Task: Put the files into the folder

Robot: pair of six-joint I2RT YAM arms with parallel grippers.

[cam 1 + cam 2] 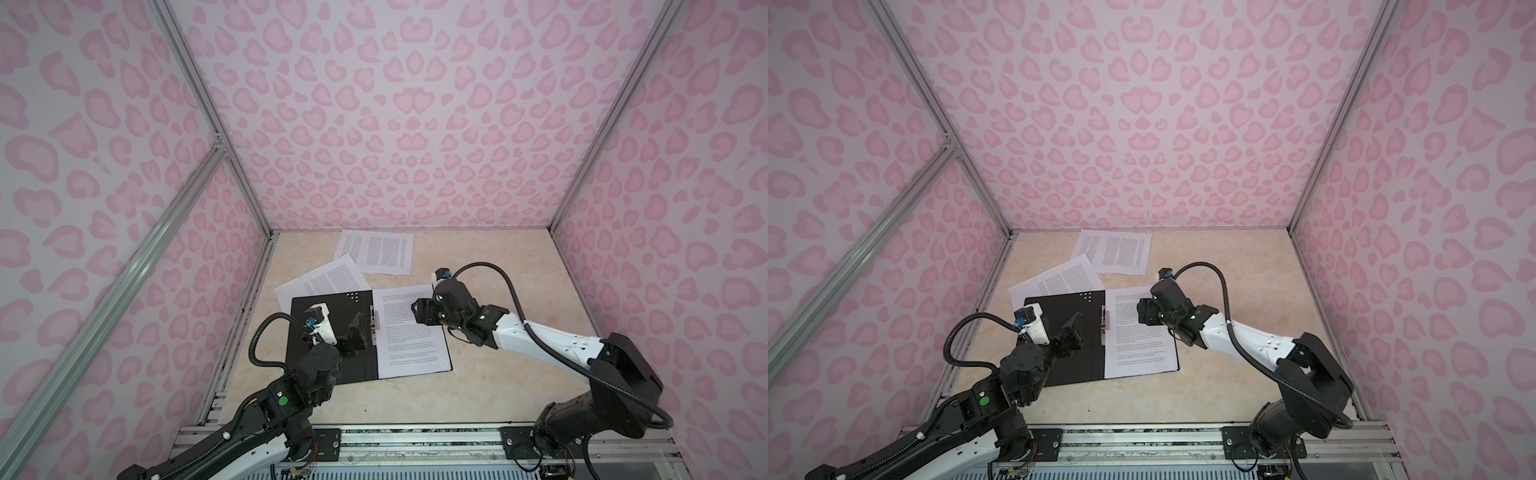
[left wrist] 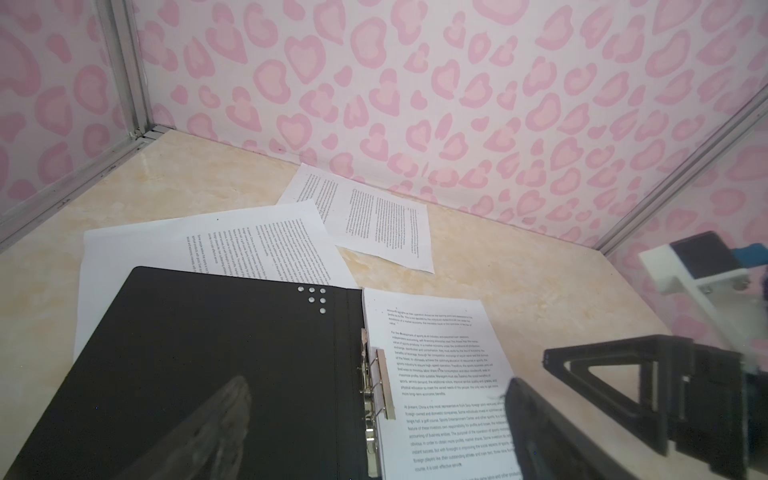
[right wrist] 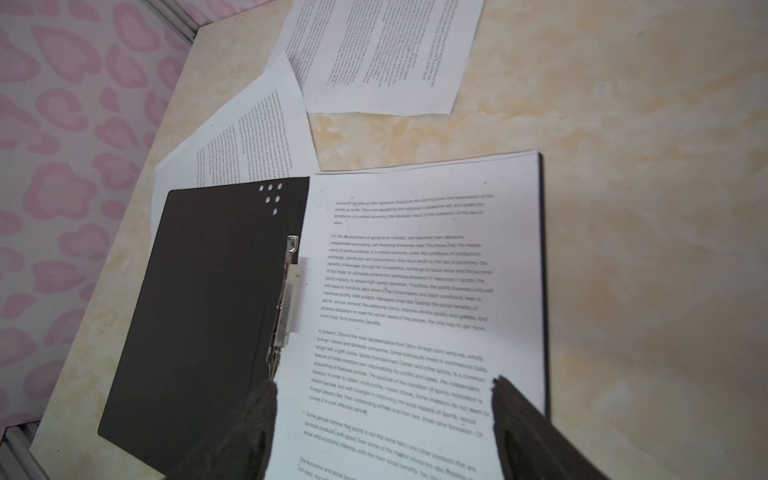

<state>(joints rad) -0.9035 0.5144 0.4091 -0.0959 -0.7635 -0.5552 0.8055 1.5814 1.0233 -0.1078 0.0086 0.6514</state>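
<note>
The folder (image 1: 345, 305) (image 1: 1059, 307) lies open on the table, black inside, with a metal clip (image 2: 384, 374) (image 3: 286, 299) at the spine. A stack of white printed files (image 1: 411, 349) (image 3: 415, 270) covers its right half. Another sheet (image 1: 328, 278) (image 2: 257, 245) lies partly under the left flap's far corner, and a third (image 1: 378, 251) (image 2: 374, 220) lies near the back wall. My left gripper (image 1: 356, 332) (image 2: 376, 382) hovers open over the left flap beside the clip. My right gripper (image 1: 417, 311) (image 3: 382, 384) hangs open over the stack with nothing between its fingers.
Pink patterned walls with aluminium posts (image 1: 249, 195) close in the beige marbled table (image 1: 498, 257) on three sides. The metal rail (image 1: 415, 432) carrying both arm bases runs along the front edge.
</note>
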